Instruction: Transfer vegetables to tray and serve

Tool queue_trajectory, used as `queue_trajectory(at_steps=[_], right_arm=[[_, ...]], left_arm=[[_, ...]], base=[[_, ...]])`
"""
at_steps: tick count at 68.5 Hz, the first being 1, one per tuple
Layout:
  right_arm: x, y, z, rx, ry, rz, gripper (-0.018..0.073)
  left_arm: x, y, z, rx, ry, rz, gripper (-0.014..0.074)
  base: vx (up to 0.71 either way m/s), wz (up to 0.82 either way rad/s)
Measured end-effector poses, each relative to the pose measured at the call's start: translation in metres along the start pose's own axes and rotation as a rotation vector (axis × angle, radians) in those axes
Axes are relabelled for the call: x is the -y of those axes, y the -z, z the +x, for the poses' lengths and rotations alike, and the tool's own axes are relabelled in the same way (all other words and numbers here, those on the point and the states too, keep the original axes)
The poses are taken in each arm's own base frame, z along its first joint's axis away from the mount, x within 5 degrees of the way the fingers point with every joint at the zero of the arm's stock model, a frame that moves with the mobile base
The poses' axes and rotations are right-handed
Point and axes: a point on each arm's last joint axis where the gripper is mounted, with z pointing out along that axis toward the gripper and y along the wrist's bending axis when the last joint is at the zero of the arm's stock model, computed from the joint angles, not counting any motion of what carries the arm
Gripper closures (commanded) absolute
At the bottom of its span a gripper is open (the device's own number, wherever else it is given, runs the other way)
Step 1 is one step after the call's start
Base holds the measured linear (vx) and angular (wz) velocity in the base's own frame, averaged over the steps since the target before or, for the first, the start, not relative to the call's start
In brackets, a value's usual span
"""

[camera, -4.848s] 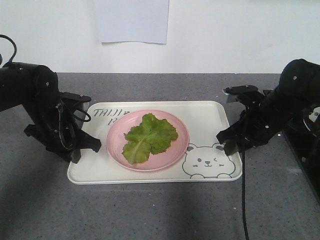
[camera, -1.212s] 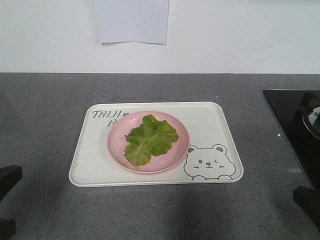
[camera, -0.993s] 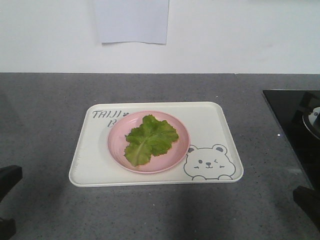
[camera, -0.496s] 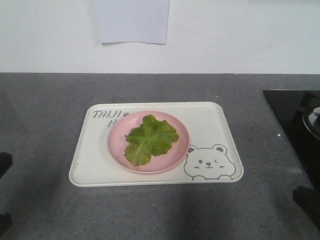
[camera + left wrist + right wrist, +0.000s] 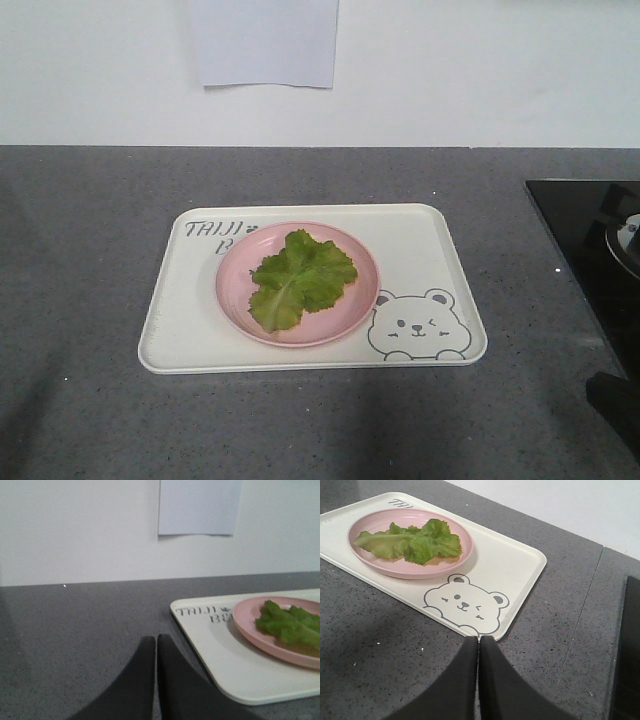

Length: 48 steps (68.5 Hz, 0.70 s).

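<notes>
While nothing is gripped by either arm, the speckled dark grey stone worktop [image 5: 90,250] is seen carrying everything. Ahead and to the right of the left hand [image 5: 155,645], and ahead and to the left of the right hand [image 5: 479,645], the large cream-white rounded-rectangle plastic tray with the grey bear drawing [image 5: 425,255] is laid flat. On it the round pink plate [image 5: 355,300] is set, and on the plate the ruffled bright green lettuce leaf [image 5: 300,278] is spread.

Both hands are seen pressed fully together, fingertip against fingertip, with nothing between them, well above the worktop and clear of the tray's corners.

As far as can be judged, the transfer is done, since the leaf is already carried by the tray by way of the plate. Whether serving is finished cannot be told; no further destination is shown.

Open worktop is left on every side of the tray. A glossy black hob panel [image 5: 580,250] is set to the right of the tray, and a white wall with a pale paper sheet [image 5: 262,42] closes the far edge.
</notes>
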Motion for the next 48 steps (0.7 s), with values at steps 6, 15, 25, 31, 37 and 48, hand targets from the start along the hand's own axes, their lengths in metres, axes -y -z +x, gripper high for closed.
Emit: queue_trajectory(at_steps=[6, 15, 25, 31, 37, 48], right_arm=[[0.000, 0.000, 0.000, 0.000, 0.000, 0.000, 0.0565], [0.000, 0.000, 0.000, 0.000, 0.000, 0.000, 0.0565], [0.000, 0.000, 0.000, 0.001, 0.000, 0.001, 0.0565], [0.000, 0.000, 0.000, 0.001, 0.000, 0.001, 0.0565], [0.000, 0.000, 0.000, 0.001, 0.000, 0.001, 0.0565], [0.000, 0.000, 0.000, 0.001, 0.000, 0.001, 0.0565]], left_arm=[[-0.001, 0.005, -0.002, 0.039, -0.013, -0.020, 0.0602], [-0.002, 0.013, -0.003, 0.068, -0.032, -0.045, 0.0602], [-0.002, 0.016, 0.003, 0.019, -0.036, -0.048, 0.0602], [-0.001, 0.016, 0.008, -0.036, -0.036, -0.039, 0.0602], [0.000, 0.016, 0.011, -0.062, -0.035, -0.032, 0.0602], [0.000, 0.016, 0.011, -0.062, -0.033, -0.032, 0.0602]], base=[[0.00, 0.00], [0.00, 0.00], [0.00, 0.00], [0.00, 0.00], [0.00, 0.00], [0.00, 0.00]])
